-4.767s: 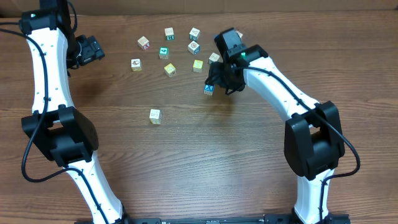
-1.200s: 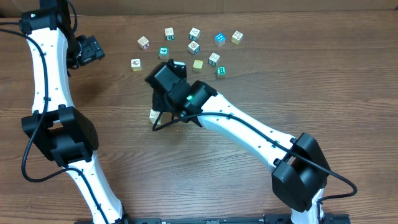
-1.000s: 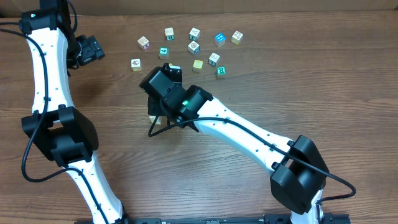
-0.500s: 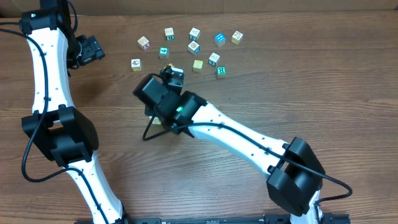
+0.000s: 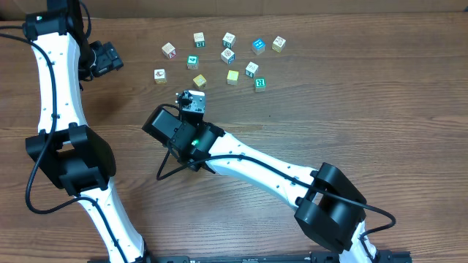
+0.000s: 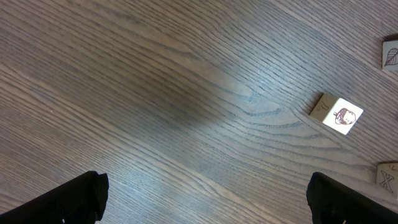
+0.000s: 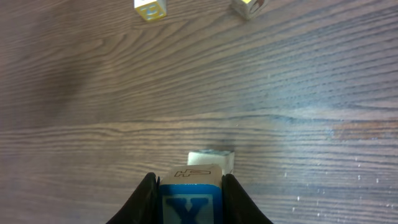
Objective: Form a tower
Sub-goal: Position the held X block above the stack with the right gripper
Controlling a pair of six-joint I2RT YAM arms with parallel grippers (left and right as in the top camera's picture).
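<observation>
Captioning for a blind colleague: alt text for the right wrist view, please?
The right gripper grips a blue X cube; a pale cube sits on the wooden table just beyond it. Two loose cubes lie at the top edge.

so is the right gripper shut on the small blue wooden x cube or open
Shut on it: the right gripper has its black fingers pressed against both sides of the small blue wooden X cube.

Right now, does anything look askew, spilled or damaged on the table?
Nothing spilled or damaged. The blue X cube, held in the right gripper, seems offset left of the pale cube beneath, not squarely over it.
</observation>
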